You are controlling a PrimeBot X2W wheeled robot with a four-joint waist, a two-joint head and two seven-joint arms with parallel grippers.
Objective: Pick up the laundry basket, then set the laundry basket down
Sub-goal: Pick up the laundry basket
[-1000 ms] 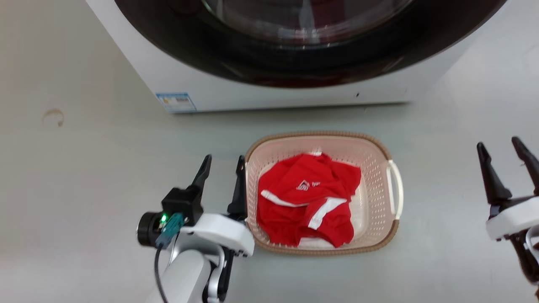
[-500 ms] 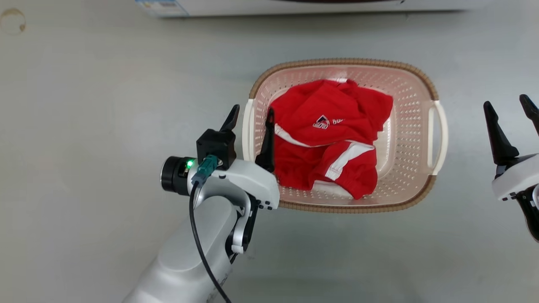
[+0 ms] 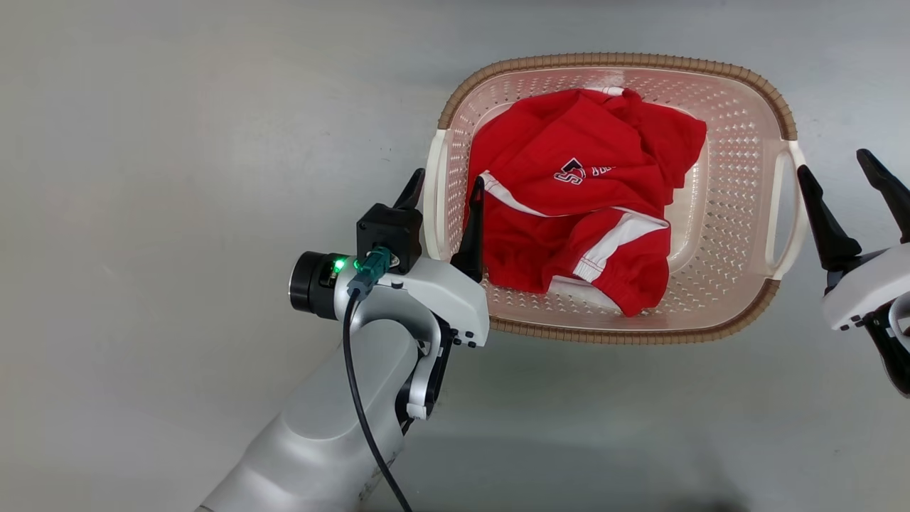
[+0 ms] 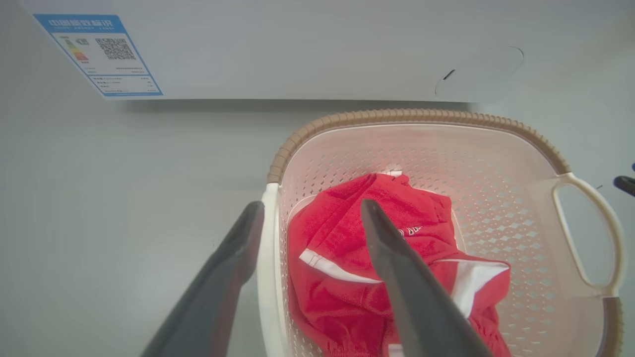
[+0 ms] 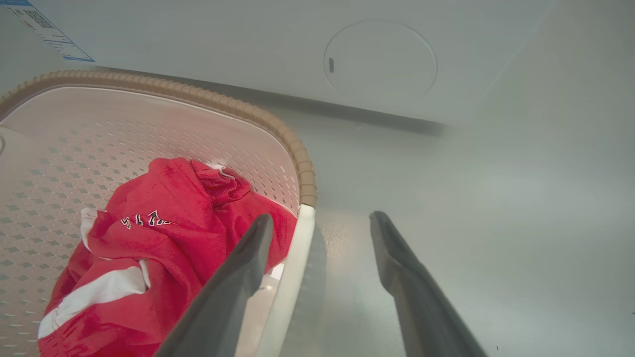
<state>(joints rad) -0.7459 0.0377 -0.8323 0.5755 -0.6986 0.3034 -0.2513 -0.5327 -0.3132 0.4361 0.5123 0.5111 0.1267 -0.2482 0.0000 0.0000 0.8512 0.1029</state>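
Observation:
The laundry basket (image 3: 618,58), pale pink with a brown woven rim, stands on the grey floor with a red and white garment (image 3: 576,206) inside. My left gripper (image 3: 446,186) is open and straddles the white left handle (image 3: 435,178), one finger outside the basket and one inside against the garment. The left wrist view shows that handle (image 4: 268,267) between the left gripper's (image 4: 312,206) fingers. My right gripper (image 3: 835,167) is open at the right handle (image 3: 771,213). In the right wrist view the handle (image 5: 295,258) lies between the right gripper's (image 5: 320,216) fingers, close to the inner one.
The washer's white front panel (image 4: 297,49) stands just beyond the basket, with a blue-edged label (image 4: 99,54) at its lower left and a round cover (image 5: 379,64). Bare grey floor (image 3: 178,178) surrounds the basket.
The head camera has tilted down, so the washer has left its view. My left gripper went from beside the basket to straddling the left handle. My right gripper has closed in on the right handle.

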